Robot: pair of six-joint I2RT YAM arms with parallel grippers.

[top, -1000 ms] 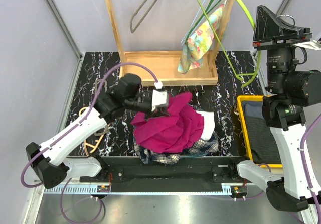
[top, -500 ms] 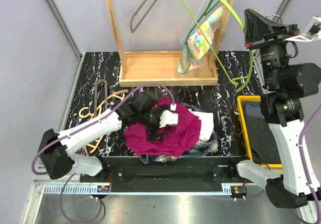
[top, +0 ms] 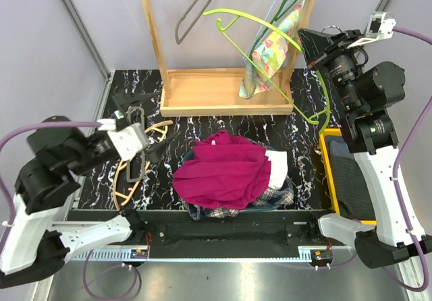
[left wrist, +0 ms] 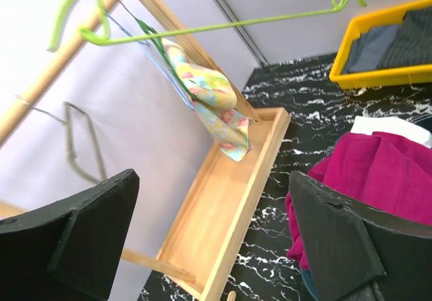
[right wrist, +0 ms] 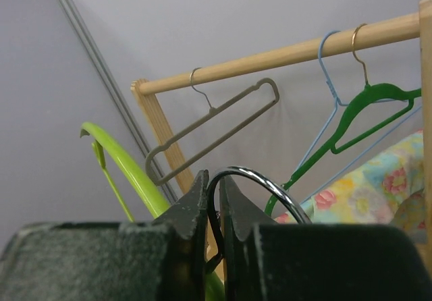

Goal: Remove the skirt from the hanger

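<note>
The skirt (top: 226, 173) lies heaped on the desk (top: 304, 122); left of it, the left end effector (left wrist: 212, 179) gapes empty; up and to its right, the right end effector (right wrist: 214, 196) pinches the hanger (right wrist: 128, 169) hook.

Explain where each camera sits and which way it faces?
Top external: above and behind the arms, looking down at the magenta skirt; both arms show.
Left wrist: on the left arm, facing the wooden rack; the open left gripper frames it.
Right wrist: on the raised right arm, facing the rack's rail; right gripper shut on the lime hanger.
Shared: that hanger, in all three.
</note>
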